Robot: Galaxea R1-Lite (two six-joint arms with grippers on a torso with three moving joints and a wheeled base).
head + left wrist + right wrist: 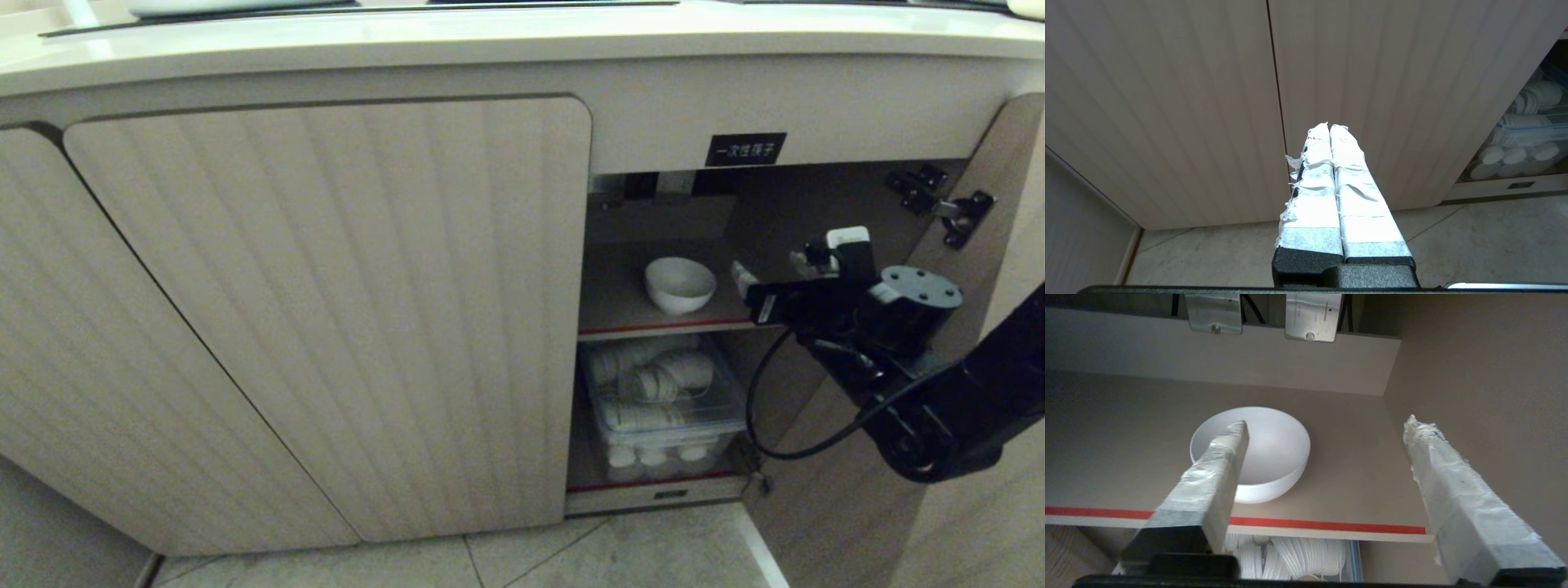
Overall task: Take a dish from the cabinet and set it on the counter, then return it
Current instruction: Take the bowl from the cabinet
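The dish (680, 284), a small white bowl, rests upright on the upper red-edged shelf (629, 331) of the open cabinet (326, 310). In the right wrist view the dish (1280, 451) sits just beyond one taped finger (1216, 473). My right gripper (767, 271) hovers at the shelf's front, right of the dish, open and empty (1327, 421). The counter (490, 45) runs above the cabinet. My left gripper (1329, 125) is shut with nothing in it, low in front of the closed ribbed doors.
On the lower shelf is a clear bin of stacked white cups (661, 392). The right door (963, 506) stands swung open beside my right arm, with hinges (939, 200) near the top. A black label (744, 149) sits above the opening. Tiled floor (620, 555) lies below.
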